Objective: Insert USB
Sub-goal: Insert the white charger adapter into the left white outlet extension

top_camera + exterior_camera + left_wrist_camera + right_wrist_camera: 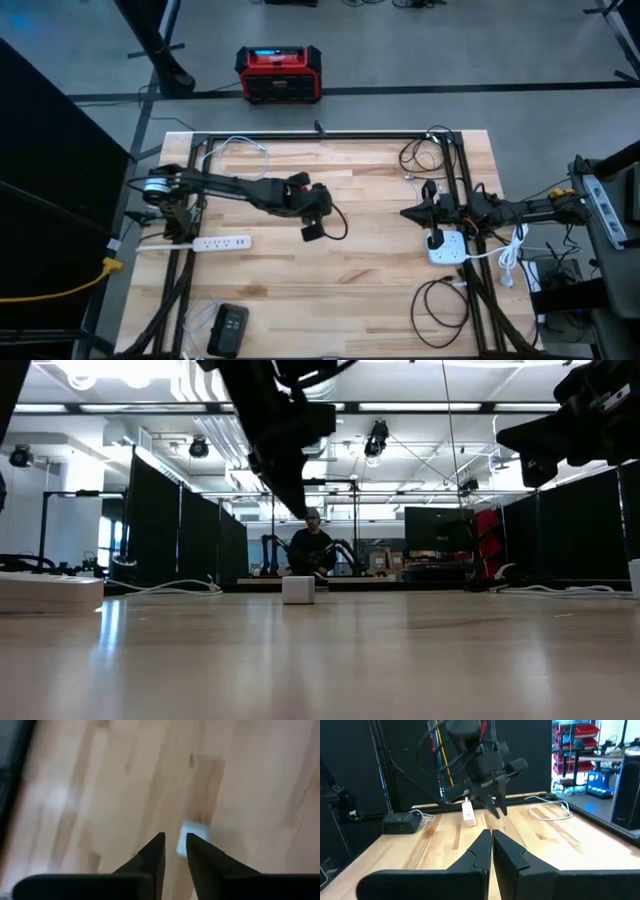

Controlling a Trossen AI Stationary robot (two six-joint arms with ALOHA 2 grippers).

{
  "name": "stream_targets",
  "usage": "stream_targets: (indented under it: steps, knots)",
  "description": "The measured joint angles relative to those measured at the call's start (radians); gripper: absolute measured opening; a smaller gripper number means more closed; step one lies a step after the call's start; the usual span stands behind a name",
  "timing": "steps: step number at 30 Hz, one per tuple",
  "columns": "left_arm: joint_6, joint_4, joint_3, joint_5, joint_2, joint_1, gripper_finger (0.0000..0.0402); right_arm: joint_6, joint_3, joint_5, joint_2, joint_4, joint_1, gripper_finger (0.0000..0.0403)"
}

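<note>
Mid-table: small white charger block (192,838) on bare wood, just ahead of left gripper (174,846).
Handling: likely light, rigid, smooth; take by flat sides.
Left fingers: slightly parted, holding nothing.
Left arm: stretched out over table (370,190), wrist angled down.
Right gripper (491,839): shut, empty, waiting above white power strip (446,248).

The table (330,260) is pale wood in jointed planks with darker streaks. A white power strip (222,242) lies on it, as do a white charger block (446,247) with a white cable and black cables (435,305). Both arms are black. A red-and-black box (279,74) stands on the grey floor
</note>
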Motion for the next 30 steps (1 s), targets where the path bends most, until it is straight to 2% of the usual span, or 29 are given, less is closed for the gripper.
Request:
stream_targets:
  steps: [5, 9, 14, 21, 25, 30]
  knots:
    - [-0.018, -0.014, 0.003, 0.061, -0.001, 0.0, 0.0118, 0.0, 0.0, -0.001, 0.019, 0.009, 0.0, 0.0]
    - [-0.045, -0.043, -0.02, 0.068, -0.013, -0.003, 0.0152, -0.003, 0.0, -0.001, 0.034, 0.01, 0.0, 0.0]
    - [-0.06, -0.016, -0.098, 0.073, -0.034, -0.003, 0.0185, -0.015, 0.0, -0.003, 0.043, 0.011, 0.0, 0.0]
    - [-0.071, 0.207, -0.295, 0.187, -0.096, -0.007, 0.0213, -0.02, 0.0, -0.006, 0.06, 0.013, 0.0, 0.0]
    - [-0.081, 0.348, -0.397, 0.193, -0.128, -0.019, 0.0222, -0.017, 0.0, -0.007, 0.064, 0.011, 0.0, 0.0]
    - [-0.089, 0.436, -0.499, 0.193, -0.139, -0.018, 0.023, -0.016, 0.0, -0.007, 0.068, 0.015, 0.0, 0.0]
